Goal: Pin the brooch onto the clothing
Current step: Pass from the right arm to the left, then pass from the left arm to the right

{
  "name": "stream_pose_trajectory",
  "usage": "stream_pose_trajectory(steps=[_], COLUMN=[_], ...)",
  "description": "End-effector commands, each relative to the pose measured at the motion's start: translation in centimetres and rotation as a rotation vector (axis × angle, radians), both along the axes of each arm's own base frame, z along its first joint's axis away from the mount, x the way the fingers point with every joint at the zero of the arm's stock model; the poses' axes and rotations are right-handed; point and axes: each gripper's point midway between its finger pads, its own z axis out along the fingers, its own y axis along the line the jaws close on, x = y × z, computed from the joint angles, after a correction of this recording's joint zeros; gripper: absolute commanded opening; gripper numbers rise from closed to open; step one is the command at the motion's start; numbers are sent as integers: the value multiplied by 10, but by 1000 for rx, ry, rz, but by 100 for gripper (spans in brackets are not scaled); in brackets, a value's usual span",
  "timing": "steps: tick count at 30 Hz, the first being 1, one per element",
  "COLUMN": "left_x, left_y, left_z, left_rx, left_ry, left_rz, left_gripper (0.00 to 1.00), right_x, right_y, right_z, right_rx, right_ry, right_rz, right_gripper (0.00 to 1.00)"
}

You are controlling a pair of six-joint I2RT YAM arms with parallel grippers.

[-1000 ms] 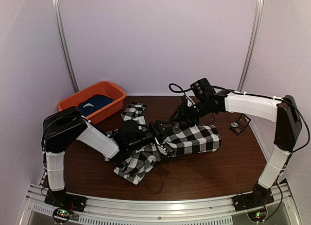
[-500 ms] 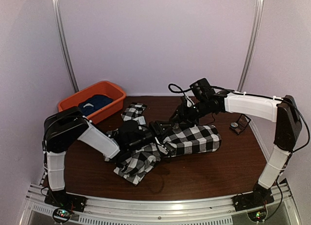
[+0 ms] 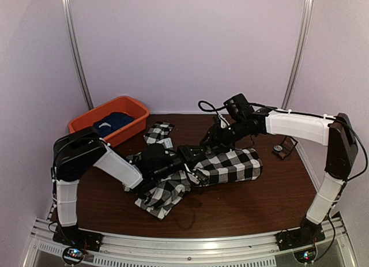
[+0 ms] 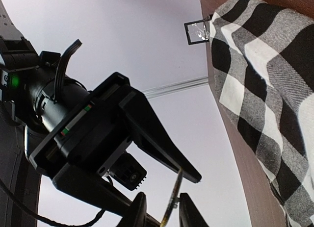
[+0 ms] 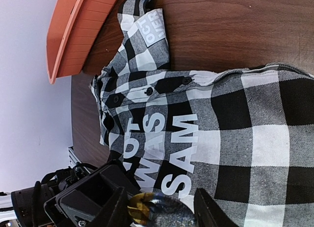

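Checked shirt (image 3: 230, 163) lies mid-table, long axis left to right; right gripper (image 3: 211, 141) clasps glittery brooch (image 5: 159, 210) over its lettering; left gripper (image 4: 162, 216) grip unclear.

1 checked shirt (image 5: 235, 138), black and white, spread on the brown table (image 5: 235, 26); white lettering (image 5: 171, 138) across it. 1 orange tub (image 5: 73, 31), upper left. 1 brooch (image 5: 159, 211), gold and glittery silver, held between the 2 fingers of the right gripper (image 5: 162, 207), over the shirt.
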Motion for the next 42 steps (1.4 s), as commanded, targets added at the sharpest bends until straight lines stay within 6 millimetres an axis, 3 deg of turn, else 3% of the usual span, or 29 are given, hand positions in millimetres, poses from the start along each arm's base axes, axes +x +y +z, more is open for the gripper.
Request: stream_pose_trajectory(steps=[1,8,11,17,20,24,26,28,33,39,42], left_x=[2,2,2,2,1,-1,-2,-2,5,7,-11], left_y=[-3,-2,-2,-1,-1,1,3,4,3,-1,-13], left_z=[17,18,17,14,14,16,21,27,37,51,62], left_rx=[-62,-68,-69,-65,-69,-100,-146,-199,-329,-473,-455], left_ry=[-34,-30,-26,-18,-12,28,73,126,350,831,1157], left_rz=[12,10,11,11,7,8,9,12,64,111,65], left_gripper=[21,14,6,3,3,2,2,2,0,0,0], right_x=[-1,-1,-1,0,3,15,24,30,35,15,3], right_y=[4,4,4,3,3,-3,-11,-23,-57,-95,-106], right_z=[-1,-1,-2,-1,6,32,51,69,116,129,123], right_rx=[-17,-19,-22,-26,-35,-54,-61,-79,-97,-305,-366], right_ry=[-5,-8,-6,-12,-38,-160,-261,-366,-654,-1031,-1197], right_rz=[10,6,6,7,15,48,64,66,78,177,212], right_gripper=[45,45,45,49,59,89,98,100,100,100,100])
